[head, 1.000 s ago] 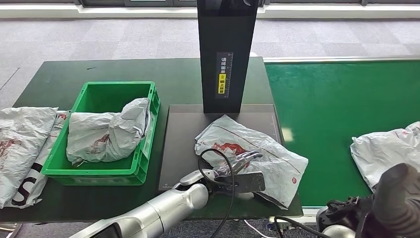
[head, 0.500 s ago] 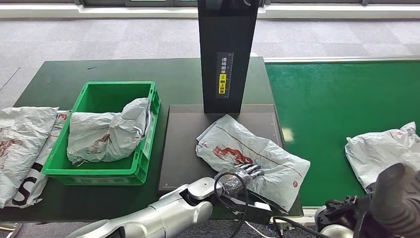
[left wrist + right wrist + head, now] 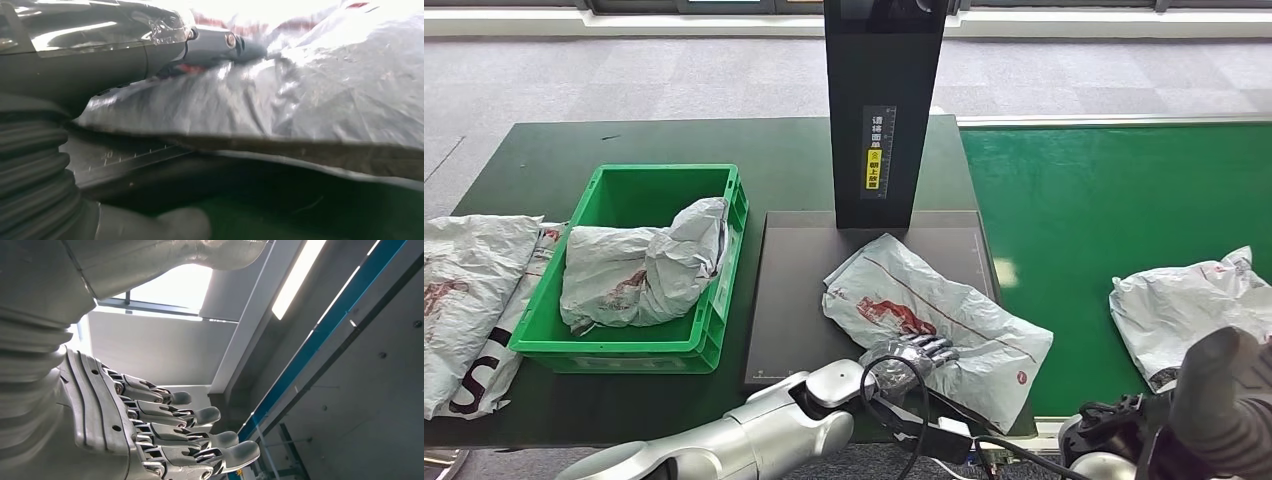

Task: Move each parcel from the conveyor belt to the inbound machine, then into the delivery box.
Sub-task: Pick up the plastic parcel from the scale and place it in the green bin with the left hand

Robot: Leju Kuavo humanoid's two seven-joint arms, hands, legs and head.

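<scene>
A crumpled white parcel with red print lies on the inbound machine's dark plate, its near end hanging over the plate's front edge. My left hand rests its fingers on top of that near end. The thumb is below the parcel, and the hand is closing to grip it. A second white parcel lies on the green conveyor belt at the right. My right hand is raised with its fingers stretched and apart, holding nothing. The green delivery box holds one parcel.
The machine's black column rises behind the plate. More white parcels lie on the dark table left of the box. My right arm's dark cover fills the lower right corner, in front of the belt's near edge.
My left hand came down from above the parcel and now closes on its near end. The parcel on the belt has drifted left.
</scene>
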